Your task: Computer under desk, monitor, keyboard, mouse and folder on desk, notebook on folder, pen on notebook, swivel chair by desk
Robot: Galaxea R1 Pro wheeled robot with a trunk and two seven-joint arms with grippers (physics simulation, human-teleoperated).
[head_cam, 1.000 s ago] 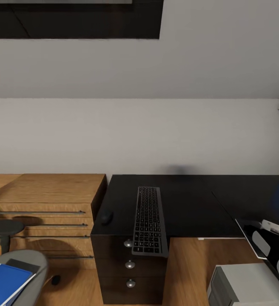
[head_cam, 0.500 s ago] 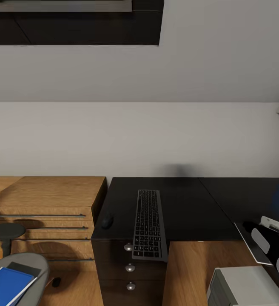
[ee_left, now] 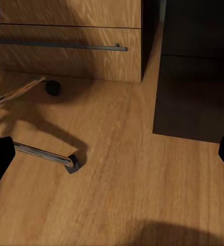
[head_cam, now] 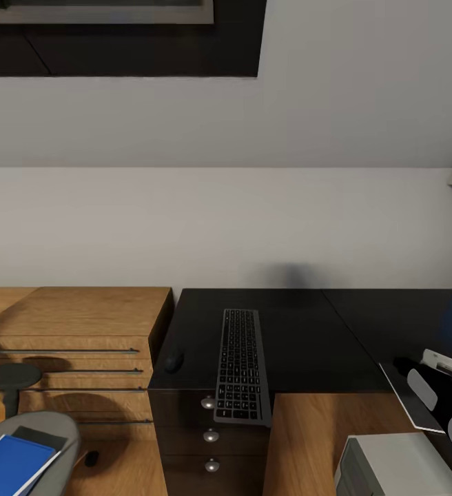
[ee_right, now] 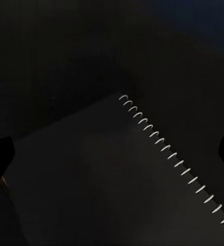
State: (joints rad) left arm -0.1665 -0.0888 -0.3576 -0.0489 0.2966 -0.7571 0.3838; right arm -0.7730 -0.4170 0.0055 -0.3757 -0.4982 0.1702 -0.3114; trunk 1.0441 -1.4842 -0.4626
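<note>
We face the grey wall (head_cam: pixel 226 227) with the long black desk (head_cam: pixel 302 337) below it, its three silver-knobbed drawers (head_cam: pixel 211 435) at our end. Left of the desk stands a light-wood cabinet (head_cam: pixel 74 324). The computer (head_cam: pixel 398 468) sits on the wood floor (head_cam: pixel 315 441) at lower right, beside the desk's edge. The swivel chair (head_cam: pixel 43 427) is at lower left, carrying the folder (head_cam: pixel 9 463); a dark shadow (head_cam: pixel 36 435) lies by the folder's far edge. The keyboard (head_cam: pixel 240 364) lies lengthwise on the desk, the mouse (head_cam: pixel 173 360) well to its left. Our left gripper's (ee_left: pixel 112 154) jaws gape wide over bare floor; the right gripper's (ee_right: pixel 112 154) jaws spread wide above a dark spiral-bound pad (ee_right: pixel 122 184), holding nothing.
</note>
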